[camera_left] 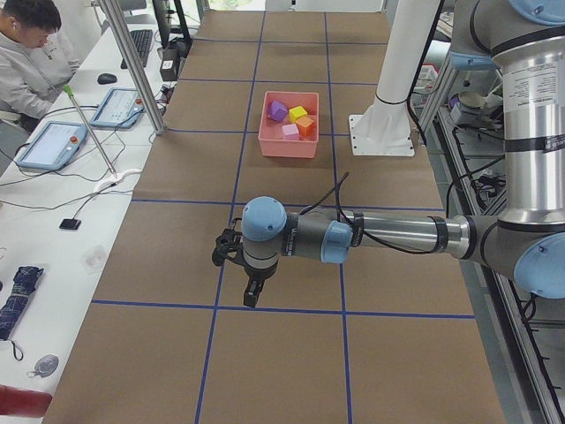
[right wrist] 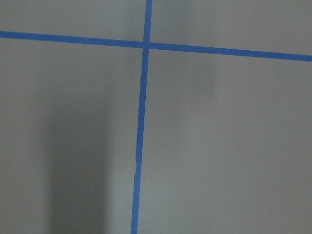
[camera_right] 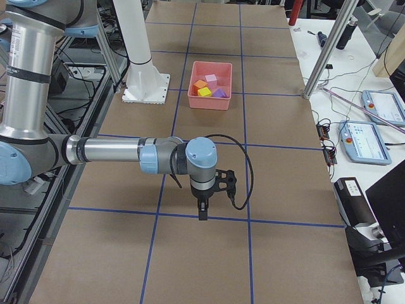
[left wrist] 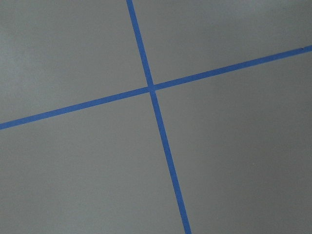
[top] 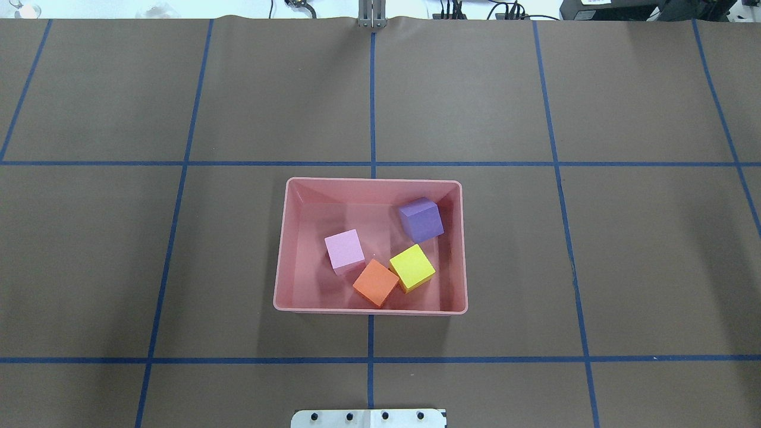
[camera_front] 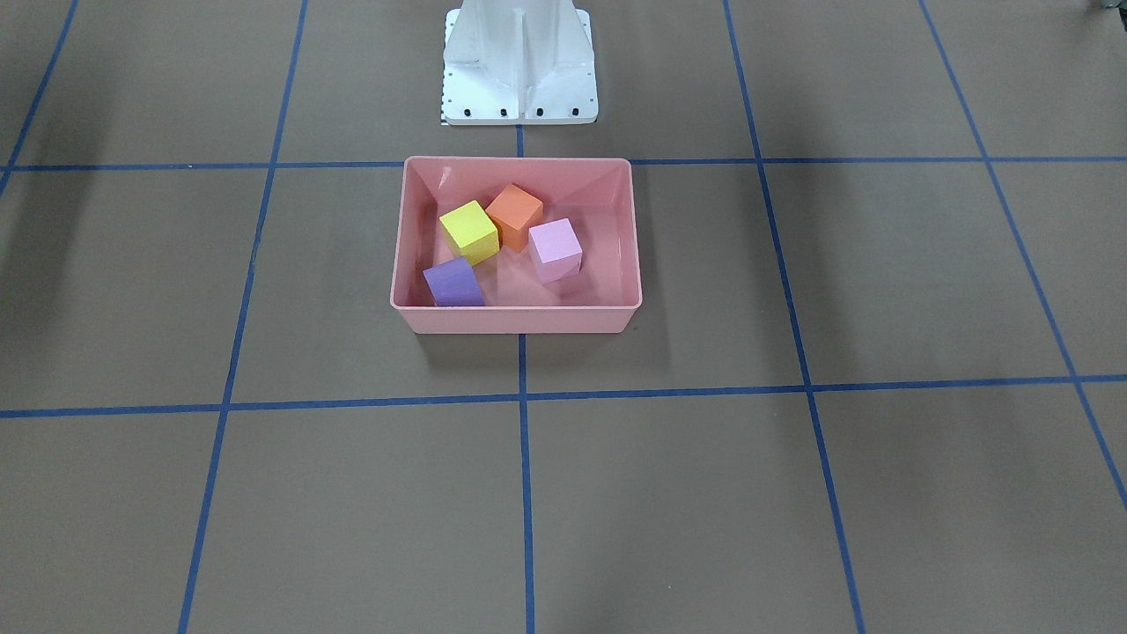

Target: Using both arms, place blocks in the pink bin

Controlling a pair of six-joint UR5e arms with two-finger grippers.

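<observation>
The pink bin (camera_front: 517, 319) sits at the table's middle, just in front of the robot's base. Inside it lie all the blocks: yellow (camera_front: 469, 231), orange (camera_front: 515, 214), pale pink-lilac (camera_front: 556, 248) and purple (camera_front: 454, 283). From overhead the purple block (top: 421, 218) is at the far right and the orange block (top: 376, 282) touches the yellow one (top: 412, 267). My left gripper (camera_left: 252, 296) hangs over bare table far from the bin, seen only from the side. My right gripper (camera_right: 202, 212) does the same at the opposite end. I cannot tell whether either is open or shut. Both wrist views show only table and blue tape.
The white base pedestal (camera_front: 519, 70) stands just behind the bin. Blue tape lines (top: 373, 107) grid the brown table. A person (camera_left: 26, 53) sits at a side bench with tablets (camera_left: 53, 146) and a metal post (camera_left: 132, 62). Other devices (camera_right: 380, 107) lie on the same bench.
</observation>
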